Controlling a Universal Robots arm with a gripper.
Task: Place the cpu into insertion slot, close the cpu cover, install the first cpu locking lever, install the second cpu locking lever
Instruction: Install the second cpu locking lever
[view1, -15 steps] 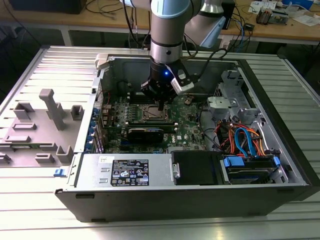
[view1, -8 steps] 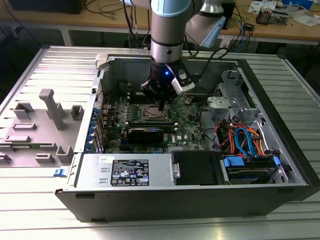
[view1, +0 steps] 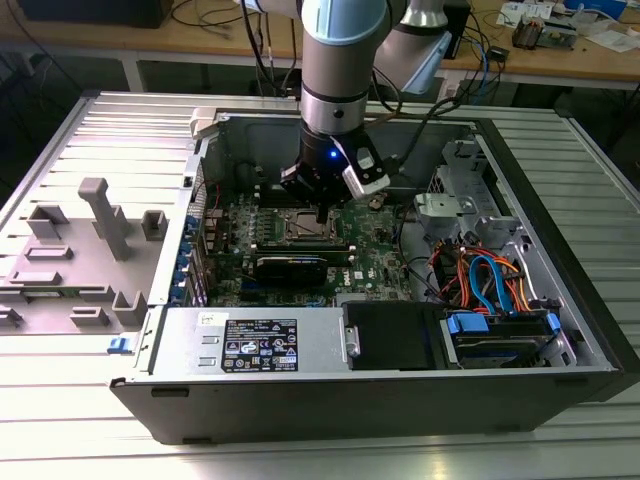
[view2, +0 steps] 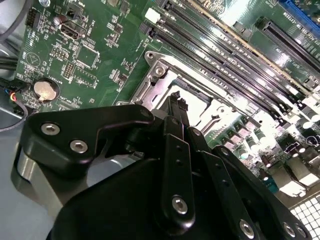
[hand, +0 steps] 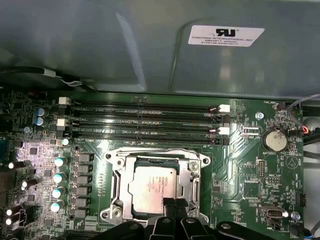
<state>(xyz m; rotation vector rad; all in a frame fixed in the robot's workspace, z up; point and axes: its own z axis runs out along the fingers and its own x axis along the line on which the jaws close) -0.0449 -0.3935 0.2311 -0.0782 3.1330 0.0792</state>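
- The cpu (hand: 152, 187) lies flat in the socket, inside the cpu cover (hand: 116, 165), which lies down around it.
- The gripper (hand: 171, 204), fingers pinched together and empty, hangs at the socket's near edge.
- Judgement: press each lever straight, staying clear of the memory slots (hand: 145, 122) beyond the socket.

Above the socket: the gripper (view1: 320, 212) is hanging low over the cpu (hand: 151, 188), taking up the room there.
Beside the socket: four memory slots (hand: 145, 122) are lying flat, leaving passage overhead.
Exterior view's left: the case wall (view1: 200, 170) is standing upright.
Exterior view's right: orange and blue cables (view1: 480, 275) are crowding the bay.
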